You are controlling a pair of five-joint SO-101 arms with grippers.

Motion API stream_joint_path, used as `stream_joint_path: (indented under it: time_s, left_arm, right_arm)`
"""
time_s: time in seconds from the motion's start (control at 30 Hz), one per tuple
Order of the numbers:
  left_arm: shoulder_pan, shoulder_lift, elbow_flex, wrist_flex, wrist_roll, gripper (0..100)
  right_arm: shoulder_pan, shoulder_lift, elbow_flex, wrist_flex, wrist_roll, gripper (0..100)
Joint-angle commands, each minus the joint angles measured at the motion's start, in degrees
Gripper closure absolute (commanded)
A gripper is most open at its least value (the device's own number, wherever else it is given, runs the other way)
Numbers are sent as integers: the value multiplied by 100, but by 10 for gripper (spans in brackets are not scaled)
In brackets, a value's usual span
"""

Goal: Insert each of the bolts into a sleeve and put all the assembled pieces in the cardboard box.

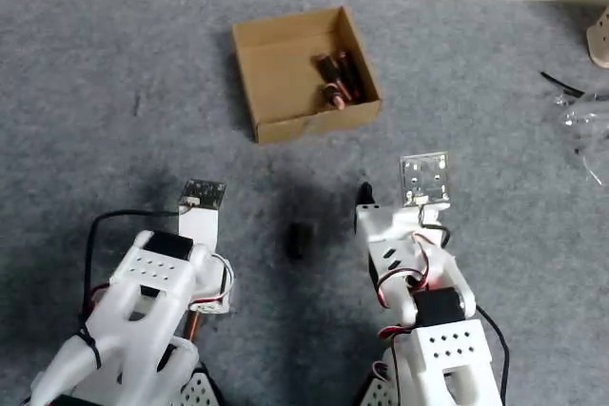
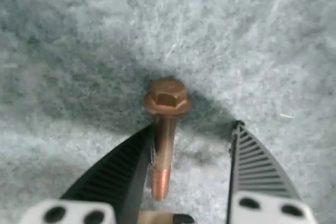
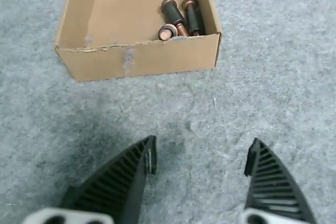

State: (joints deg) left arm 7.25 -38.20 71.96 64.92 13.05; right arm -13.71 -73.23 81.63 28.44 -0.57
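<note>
A copper hex-head bolt [image 2: 166, 124] lies on the grey carpet between the fingers of my left gripper [image 2: 194, 127], which is open; the shaft rests against one finger. A black sleeve [image 1: 299, 240] lies on the carpet between the two arms, to the right of the left arm [image 1: 162, 273]. The cardboard box [image 1: 276, 68] stands farther back, and several assembled pieces [image 1: 338, 80] lie in its right corner. My right gripper [image 3: 203, 141] is open and empty over bare carpet, facing the box [image 3: 136, 59] and its assembled pieces [image 3: 181, 19].
Clear plastic and thin black wires [image 1: 579, 106] lie at the far right of the carpet. A beige object [image 1: 599, 37] sits at the right edge. Open carpet lies between the arms and the box.
</note>
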Motion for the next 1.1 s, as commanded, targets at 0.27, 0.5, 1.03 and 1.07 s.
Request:
stream_joint_path:
  time_s: [0.27,0.5,1.03,1.07]
  left_arm:
    - [-57,-75,-13,-185,-18,993]
    - [-57,-110,-75,-237,-18,995]
    - [-593,-110,-927,-818,18,995]
    - [-734,-110,-1059,-818,18,995]
  right_arm:
    - [-57,-84,-75,-154,-53,740]
    - [-57,-84,-75,-154,-53,740]
    - [-57,-84,-75,-154,-53,740]
    - [-57,-84,-75,-154,-53,740]
